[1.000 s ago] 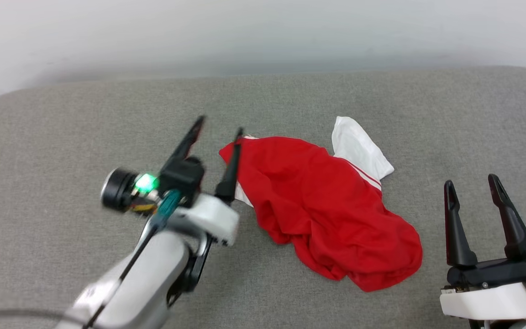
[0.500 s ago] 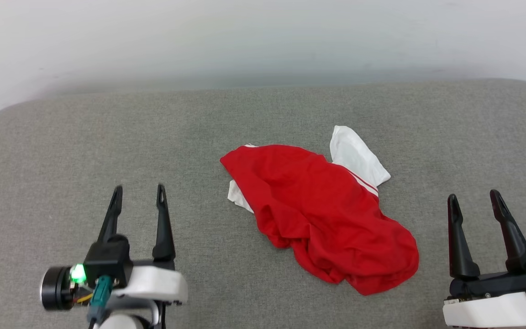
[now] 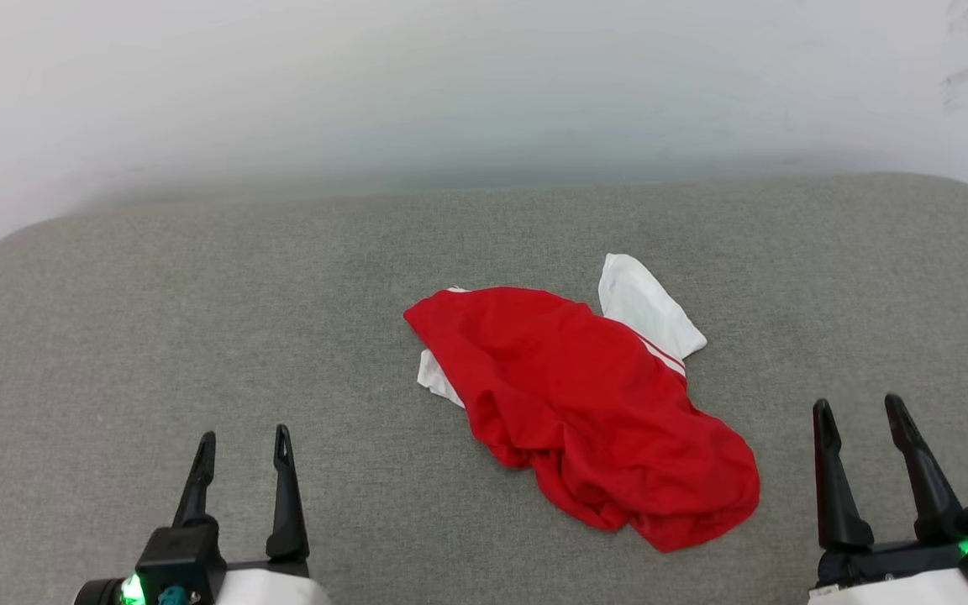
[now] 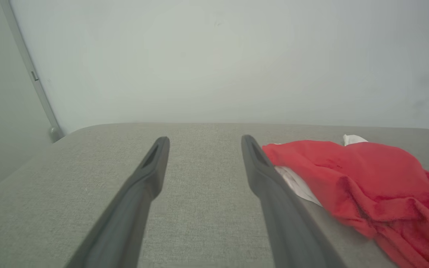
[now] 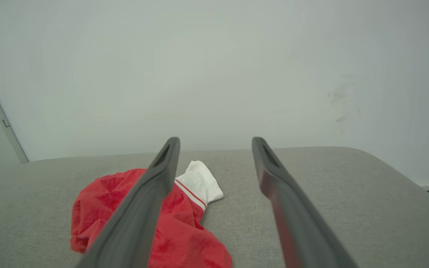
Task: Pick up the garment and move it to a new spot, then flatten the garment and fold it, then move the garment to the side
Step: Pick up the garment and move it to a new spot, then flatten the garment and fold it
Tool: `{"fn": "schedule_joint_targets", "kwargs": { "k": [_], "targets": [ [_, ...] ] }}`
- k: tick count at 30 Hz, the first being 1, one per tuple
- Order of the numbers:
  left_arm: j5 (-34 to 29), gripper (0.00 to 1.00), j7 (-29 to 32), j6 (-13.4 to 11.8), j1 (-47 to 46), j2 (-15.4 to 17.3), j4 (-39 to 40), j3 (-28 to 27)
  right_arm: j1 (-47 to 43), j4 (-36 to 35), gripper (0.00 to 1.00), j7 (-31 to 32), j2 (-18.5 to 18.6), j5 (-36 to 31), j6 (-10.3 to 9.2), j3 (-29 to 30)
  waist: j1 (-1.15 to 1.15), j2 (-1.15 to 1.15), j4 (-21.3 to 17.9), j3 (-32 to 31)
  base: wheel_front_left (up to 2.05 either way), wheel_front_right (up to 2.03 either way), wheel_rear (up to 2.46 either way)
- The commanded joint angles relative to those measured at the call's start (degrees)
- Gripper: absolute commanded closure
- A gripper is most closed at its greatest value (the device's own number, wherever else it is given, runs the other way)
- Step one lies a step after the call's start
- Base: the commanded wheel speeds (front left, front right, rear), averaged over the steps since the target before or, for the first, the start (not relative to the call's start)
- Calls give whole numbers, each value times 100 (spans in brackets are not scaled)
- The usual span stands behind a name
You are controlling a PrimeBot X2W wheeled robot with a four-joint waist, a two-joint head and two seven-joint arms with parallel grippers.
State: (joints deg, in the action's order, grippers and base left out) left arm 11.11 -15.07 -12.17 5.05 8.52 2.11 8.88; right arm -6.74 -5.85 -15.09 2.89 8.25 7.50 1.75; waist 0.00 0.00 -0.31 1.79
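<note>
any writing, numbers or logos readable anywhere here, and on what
None can be read.
Shirt: crumpled, with plain red cloth, striped trim and a white sleeve facing up; no letters or numbers on these folds.
Left gripper and right gripper: no label legible.
Wall: faint dark smudges, marks rather than text.

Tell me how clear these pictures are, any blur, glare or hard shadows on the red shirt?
Head view: soft, even light, no glare; the shirt is sharp with gentle fold shading, the wall hazy. Left wrist view: the left gripper looks soft up close, the shirt clear. Right wrist view: the right gripper is equally soft, one finger crossing the shirt.
</note>
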Motion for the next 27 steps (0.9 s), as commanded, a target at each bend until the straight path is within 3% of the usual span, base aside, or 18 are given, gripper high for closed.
{"fn": "schedule_joint_targets", "kwargs": {
  "k": [1, 12, 27],
  "targets": [
    [-96, 0, -14, 115, 117, -68, -11, -111, -110, 21, 0, -12, -3, 32, -2, -7, 0, 0, 5, -35, 0, 0, 0],
    [-460, 0, -14, 709, 410, -435, -141, -626, -269, 59, 0, -12, -3, 73, -2, -6, 0, 0, 51, -74, 0, 0, 0],
    [-625, 0, -14, 958, 394, -555, -261, -858, -271, 60, 0, -12, -3, 88, -2, -18, 0, 0, 62, -77, 0, 0, 0]
  ]
}}
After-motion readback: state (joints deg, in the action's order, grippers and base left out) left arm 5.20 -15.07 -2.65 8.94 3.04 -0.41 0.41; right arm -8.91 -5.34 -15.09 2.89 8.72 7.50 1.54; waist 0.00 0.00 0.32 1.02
